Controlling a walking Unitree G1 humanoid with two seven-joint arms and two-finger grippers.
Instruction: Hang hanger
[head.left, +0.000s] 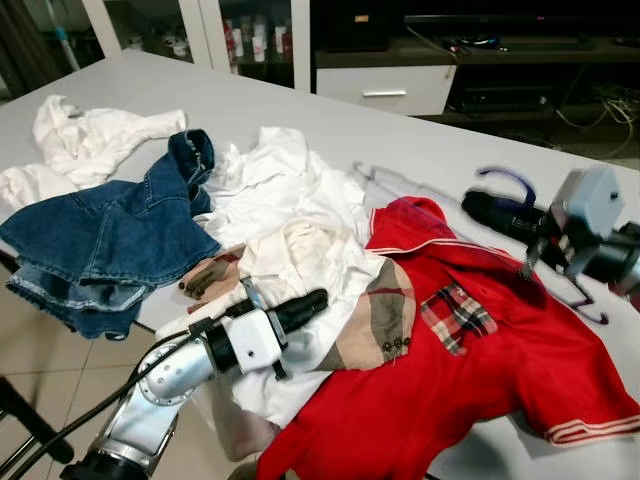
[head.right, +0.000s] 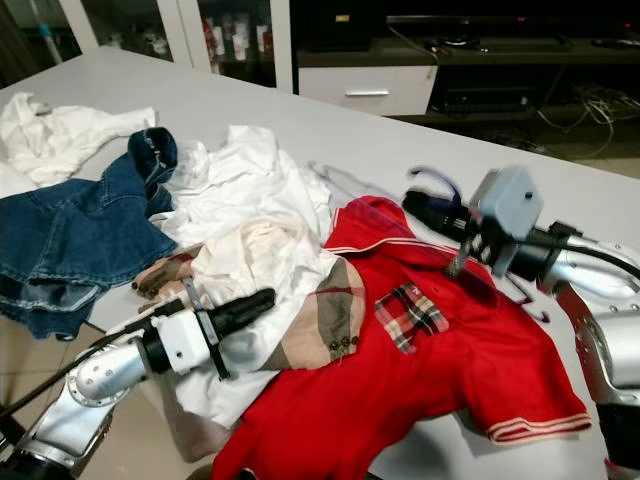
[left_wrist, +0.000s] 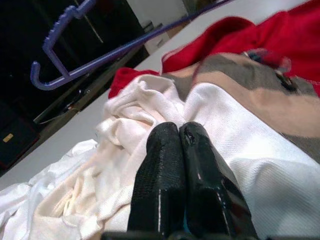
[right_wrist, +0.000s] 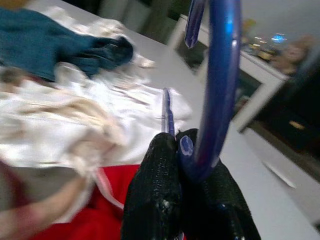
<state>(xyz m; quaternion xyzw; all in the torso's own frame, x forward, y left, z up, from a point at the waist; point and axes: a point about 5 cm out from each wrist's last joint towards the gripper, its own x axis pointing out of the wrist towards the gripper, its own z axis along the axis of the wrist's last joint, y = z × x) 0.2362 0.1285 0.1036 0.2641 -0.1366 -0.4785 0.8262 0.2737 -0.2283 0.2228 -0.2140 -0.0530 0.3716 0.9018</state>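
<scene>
A grey table (head.left: 300, 105) strewn with clothing is seen from above. At the right of the frame, the right arm is reached in from the right edge, its wrist raised above the table and its black fingers pointed toward the upper left. The right gripper (head.left: 478, 205) is clenched on the blue hanger (right_wrist: 220, 85), whose hook curves up over the fingertips while its thin bar runs down behind the wrist above the red polo shirt (head.left: 470, 380). In the right wrist view, the hook is seen pinched between the two fingers (right_wrist: 155, 195), with the bar extending away over the pale garments. The red polo shirt is spread across the lower right of the table, its plaid chest pocket (head.left: 457, 317) facing up. At the lower left, the left arm is angled up from the bottom edge toward the centre, forearm nearly level, and the left gripper (head.left: 318, 299) is rested with its fingers pressed together, empty, on the white and beige clothes (head.left: 290, 250). A denim garment (head.left: 110, 240) lies at the left, and a white garment (head.left: 90, 135) at the upper left.
</scene>
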